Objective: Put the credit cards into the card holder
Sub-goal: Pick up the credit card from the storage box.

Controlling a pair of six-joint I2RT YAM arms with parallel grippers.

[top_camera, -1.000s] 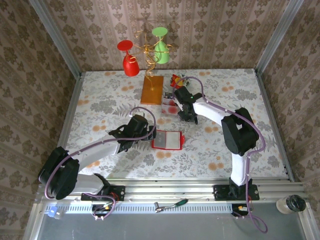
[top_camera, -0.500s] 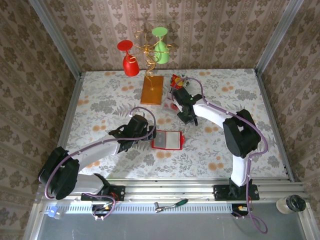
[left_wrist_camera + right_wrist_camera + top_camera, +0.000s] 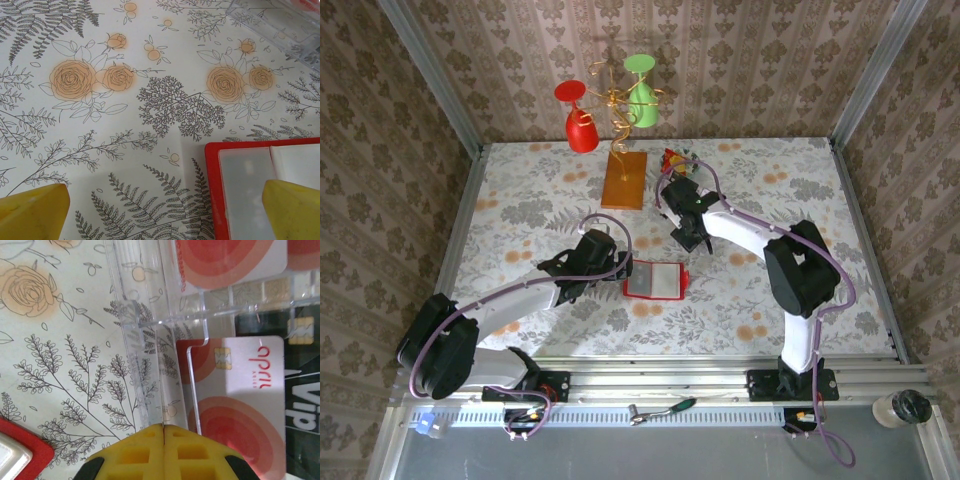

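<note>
The card holder (image 3: 655,280) is a flat red sleeve with a pale window, lying mid-table; its rim (image 3: 212,190) shows in the left wrist view and a corner (image 3: 25,450) in the right wrist view. My left gripper (image 3: 617,268) (image 3: 162,205) stands wide open just left of it, its right fingertip (image 3: 292,210) over the window. Credit cards (image 3: 235,385) (image 3: 230,260), whitish with red rings, lie in a clear tray (image 3: 145,365). My right gripper (image 3: 685,228) (image 3: 164,427) is shut at the tray's left wall. A thin line runs into the seam; whether anything is pinched is unclear.
A black card (image 3: 300,390) lies at the tray's right side. Left of the tray stand an orange-brown wooden slab (image 3: 625,180) with a gold wire stand, a red glass (image 3: 582,125) and a green glass (image 3: 642,100). A red-and-yellow wrapper (image 3: 672,160) lies by the tray.
My right gripper has shifted up and left over the clear tray, covering it, and its fingers have closed. The left arm and the card holder have not moved.
</note>
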